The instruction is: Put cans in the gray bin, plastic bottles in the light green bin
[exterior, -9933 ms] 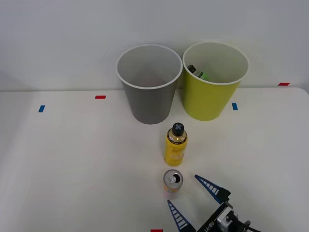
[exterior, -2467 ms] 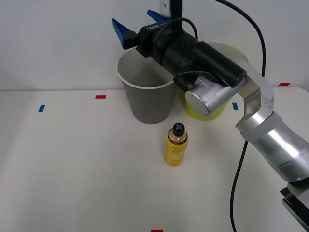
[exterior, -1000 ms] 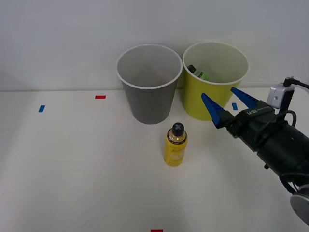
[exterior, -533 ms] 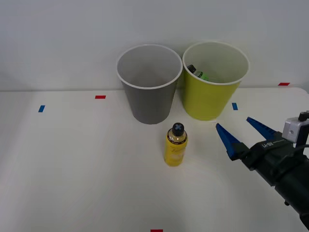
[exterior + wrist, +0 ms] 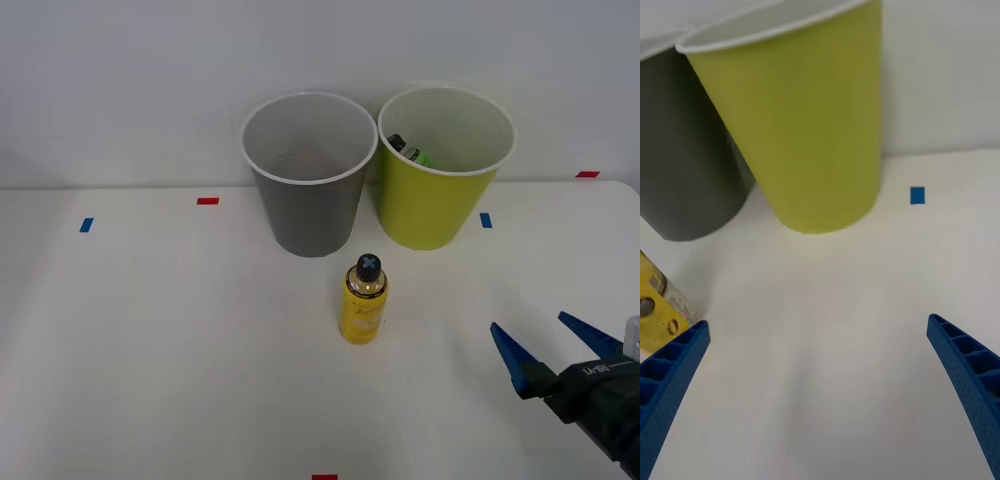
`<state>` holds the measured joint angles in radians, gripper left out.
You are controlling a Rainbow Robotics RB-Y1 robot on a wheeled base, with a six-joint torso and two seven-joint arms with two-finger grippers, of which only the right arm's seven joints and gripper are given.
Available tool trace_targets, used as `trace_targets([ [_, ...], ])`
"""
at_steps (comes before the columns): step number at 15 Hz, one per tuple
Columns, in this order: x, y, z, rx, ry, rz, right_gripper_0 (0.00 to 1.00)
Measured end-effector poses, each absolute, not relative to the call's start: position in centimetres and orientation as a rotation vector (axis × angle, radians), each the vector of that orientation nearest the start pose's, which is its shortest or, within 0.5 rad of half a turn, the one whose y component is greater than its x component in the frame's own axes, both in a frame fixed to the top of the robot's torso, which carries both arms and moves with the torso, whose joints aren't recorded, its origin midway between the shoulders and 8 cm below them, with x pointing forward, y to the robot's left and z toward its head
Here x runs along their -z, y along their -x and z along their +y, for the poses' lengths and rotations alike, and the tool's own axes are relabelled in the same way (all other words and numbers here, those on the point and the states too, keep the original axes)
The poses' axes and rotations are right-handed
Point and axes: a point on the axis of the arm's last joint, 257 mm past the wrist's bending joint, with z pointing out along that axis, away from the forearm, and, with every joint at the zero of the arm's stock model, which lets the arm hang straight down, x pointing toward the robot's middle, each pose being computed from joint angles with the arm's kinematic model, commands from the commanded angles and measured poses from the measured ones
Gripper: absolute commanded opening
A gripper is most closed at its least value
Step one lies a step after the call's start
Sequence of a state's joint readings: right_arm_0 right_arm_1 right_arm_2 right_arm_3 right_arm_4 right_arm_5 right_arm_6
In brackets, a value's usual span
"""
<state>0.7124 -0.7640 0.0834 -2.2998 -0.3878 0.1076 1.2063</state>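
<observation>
The gray bin (image 5: 309, 172) stands left of the light green bin (image 5: 444, 166), which seems to hold a green-labelled bottle. I draw back from the upright yellow bottle (image 5: 364, 300) before them, meaning to clasp its body squarely below the black cap. My right gripper (image 5: 553, 345) is moving well to its right, fingers spread and empty.

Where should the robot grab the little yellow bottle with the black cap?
Probably around the wide yellow body of the small yellow plastic bottle, below its narrow neck, coming level from the robot's right. It stands upright with bare table there, and the open right gripper is already on that side.
</observation>
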Motion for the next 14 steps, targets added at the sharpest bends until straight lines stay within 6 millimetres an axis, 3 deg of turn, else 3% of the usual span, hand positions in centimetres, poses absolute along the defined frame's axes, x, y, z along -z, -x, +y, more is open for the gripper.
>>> trace_targets([
  [4,21.9,-32.8,-30.0,-0.148,0.142,1.839,1.00],
  [9,21.7,-31.9,-31.9,0.086,0.147,1.768,1.00],
  [14,22.5,-31.2,-32.5,0.064,0.120,1.696,1.00],
])
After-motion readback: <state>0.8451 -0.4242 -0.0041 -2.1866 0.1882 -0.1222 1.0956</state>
